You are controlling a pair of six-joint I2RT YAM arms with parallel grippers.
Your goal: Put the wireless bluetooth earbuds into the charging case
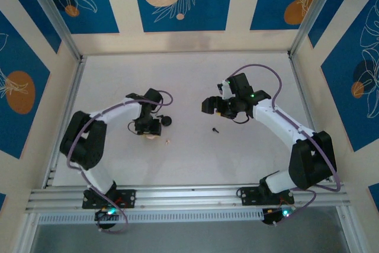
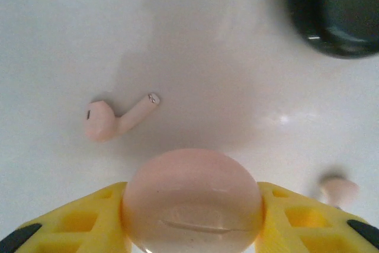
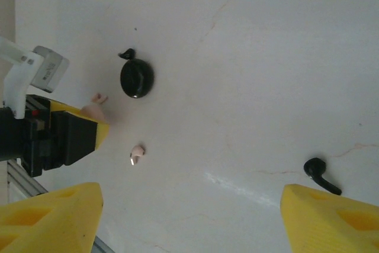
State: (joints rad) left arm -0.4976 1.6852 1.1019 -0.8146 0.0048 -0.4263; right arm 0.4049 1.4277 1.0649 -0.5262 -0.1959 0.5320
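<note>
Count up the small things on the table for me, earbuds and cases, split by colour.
Black earbuds: 2
Pink earbuds: 2
Black charging case: 1
Pink round case: 1
Total: 6

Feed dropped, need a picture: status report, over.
Left gripper shut on pink round disc. Right gripper open, empty. Round black charging case free, black earbuds outside it. Nothing blocking.
</note>
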